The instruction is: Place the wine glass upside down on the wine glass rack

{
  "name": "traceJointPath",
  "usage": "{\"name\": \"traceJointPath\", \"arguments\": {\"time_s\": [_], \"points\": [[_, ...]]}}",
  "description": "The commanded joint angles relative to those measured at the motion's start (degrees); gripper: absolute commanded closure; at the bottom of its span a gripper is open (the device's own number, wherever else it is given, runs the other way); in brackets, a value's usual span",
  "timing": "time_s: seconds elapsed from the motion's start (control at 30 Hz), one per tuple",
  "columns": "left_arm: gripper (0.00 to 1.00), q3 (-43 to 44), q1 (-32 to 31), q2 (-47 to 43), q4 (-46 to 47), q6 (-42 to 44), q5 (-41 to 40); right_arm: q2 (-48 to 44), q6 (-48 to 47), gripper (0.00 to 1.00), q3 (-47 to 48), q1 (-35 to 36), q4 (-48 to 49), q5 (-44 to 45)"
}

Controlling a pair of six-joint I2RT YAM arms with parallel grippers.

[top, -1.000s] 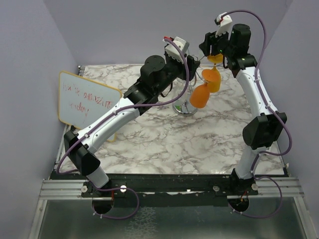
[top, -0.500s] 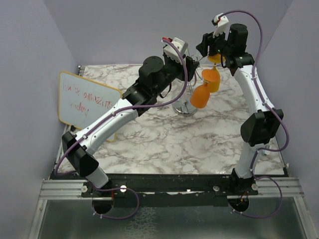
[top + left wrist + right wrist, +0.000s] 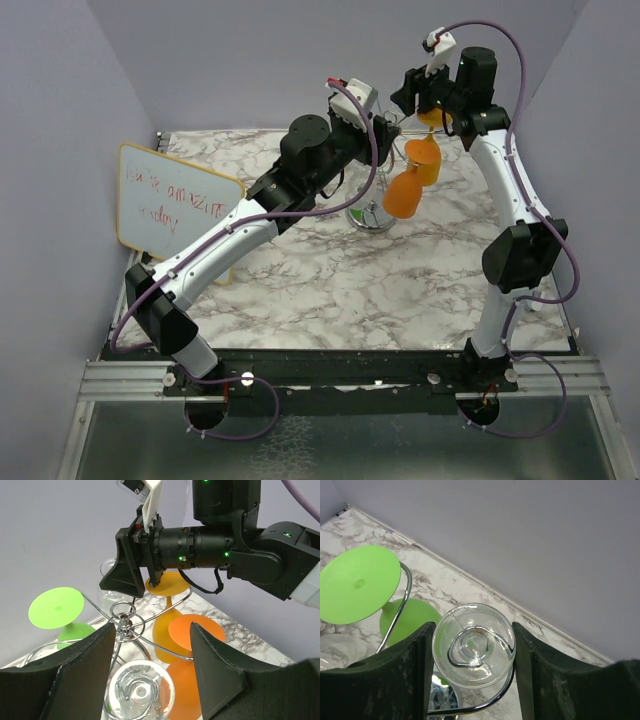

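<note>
The clear wine glass [image 3: 473, 645] hangs upside down with its stem inside a curled arm of the chrome wine glass rack [image 3: 406, 592]. Its round foot faces my right wrist camera. My right gripper [image 3: 472, 627] is shut on that foot, a finger against each side. In the top view the right gripper [image 3: 412, 100] hovers above the back of the rack [image 3: 372, 218]. My left gripper [image 3: 152, 627] is open just above the rack's hub [image 3: 125, 622]. Another clear glass foot [image 3: 137, 692] lies lower between its fingers, apart from the right finger [image 3: 220, 675].
Orange glasses [image 3: 403, 195] hang on the rack's right side, and a green one [image 3: 55, 607] hangs on its far side. A whiteboard [image 3: 175, 205] leans at the table's left edge. Purple walls close in the back and sides.
My right arm has shifted slightly left over the rack. The left wrist has edged a little toward the rack. Both grippers keep the same opening.
</note>
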Motion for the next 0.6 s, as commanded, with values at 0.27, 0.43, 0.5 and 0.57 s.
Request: {"name": "traceJointPath", "arguments": {"time_s": [0.27, 0.43, 0.5, 0.57], "points": [[0.37, -1.41, 0.19, -2.40, 0.69, 0.29, -0.58, 1.10, 4.28, 0.57, 4.70, -0.24, -0.41, -6.11], [0.37, -1.72, 0.26, -2.54, 0.71, 0.47, -0.80, 1.04, 4.37, 0.45, 5.22, -0.20, -1.16, -6.15], [0.37, -1.79, 0.21, -2.52, 0.69, 0.41, -0.80, 1.03, 4.21, 0.42, 5.44, -0.23, -1.61, -6.16], [0.37, -1.83, 0.27, -2.50, 0.69, 0.51, -0.93, 1.00, 3.94, 0.40, 5.44, -0.23, -1.82, -5.63]]}}
